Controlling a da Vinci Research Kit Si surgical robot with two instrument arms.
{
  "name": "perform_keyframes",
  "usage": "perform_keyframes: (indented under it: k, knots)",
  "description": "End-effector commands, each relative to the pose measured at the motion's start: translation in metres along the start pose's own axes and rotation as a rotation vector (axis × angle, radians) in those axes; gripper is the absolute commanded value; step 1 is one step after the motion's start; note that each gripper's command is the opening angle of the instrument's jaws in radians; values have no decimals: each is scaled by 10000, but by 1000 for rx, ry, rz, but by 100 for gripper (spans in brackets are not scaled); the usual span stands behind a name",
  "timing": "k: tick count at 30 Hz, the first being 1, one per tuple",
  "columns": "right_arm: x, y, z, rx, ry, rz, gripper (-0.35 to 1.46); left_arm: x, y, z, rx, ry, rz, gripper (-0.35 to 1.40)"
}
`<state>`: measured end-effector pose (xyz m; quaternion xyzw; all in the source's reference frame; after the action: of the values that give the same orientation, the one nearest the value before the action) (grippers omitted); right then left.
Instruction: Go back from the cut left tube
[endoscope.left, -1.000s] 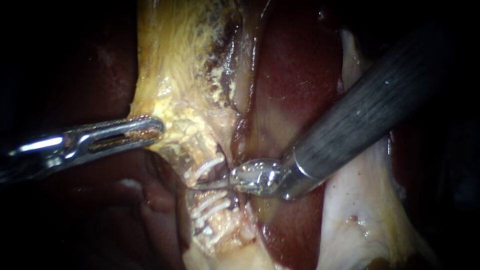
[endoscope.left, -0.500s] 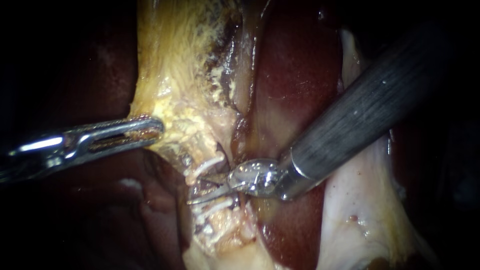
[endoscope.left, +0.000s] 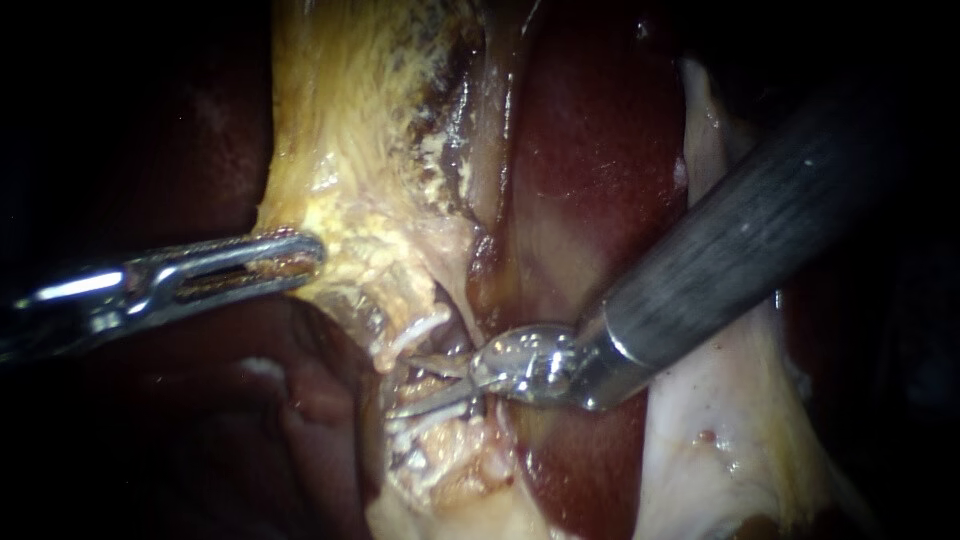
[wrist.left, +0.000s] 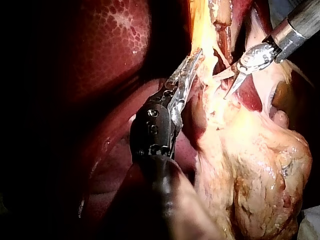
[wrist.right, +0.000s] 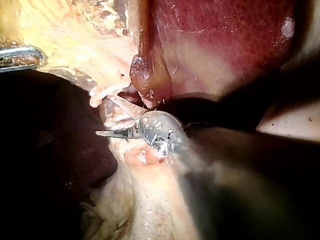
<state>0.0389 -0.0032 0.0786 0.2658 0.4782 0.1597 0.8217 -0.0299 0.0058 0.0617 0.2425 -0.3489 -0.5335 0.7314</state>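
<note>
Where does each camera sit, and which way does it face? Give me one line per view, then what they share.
Endoscope view: close to the tissue, facing the clips between liver and yellowish tissue; left instrument enters from the left, right instrument from the upper right.
Left wrist view: on the left arm, looking along its own shaft to where the left instrument grips the yellowish tissue.
Right wrist view: on the right arm, looking along the right instrument toward the clips.
Shared: all three show both instruments and the yellowish tissue.

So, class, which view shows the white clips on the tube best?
The endoscope view: the clips stand out as separate white bars. The right wrist view shows them too, more crowded. The left wrist view barely shows them.
</note>
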Motion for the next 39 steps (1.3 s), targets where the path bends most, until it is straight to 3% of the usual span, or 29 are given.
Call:
perform_keyframes:
  k: [1,9,14,24,27,32,39]
  knots:
    - [-1,1,-5,-1,1,-19,143,0,1,1,1,1,0,-35]
    - [1,2,-46,-45,-1,-200,143,1,4,1,1,1,1,-35]
    - [12,6,-82,-91,-9,-279,143,1,5,2,1,1,1,-35]
    - [32,21,-159,-198,-47,-359,143,7,10,12,-2,-3,5,-35]
    - [33,24,-167,-179,-48,-386,143,9,14,19,-6,-7,7,-35]
    - [28,35,-165,-154,-14,-398,143,13,26,42,2,-5,13,-35]
    - [21,42,-165,-152,-13,-400,143,18,40,90,22,6,4,-35]
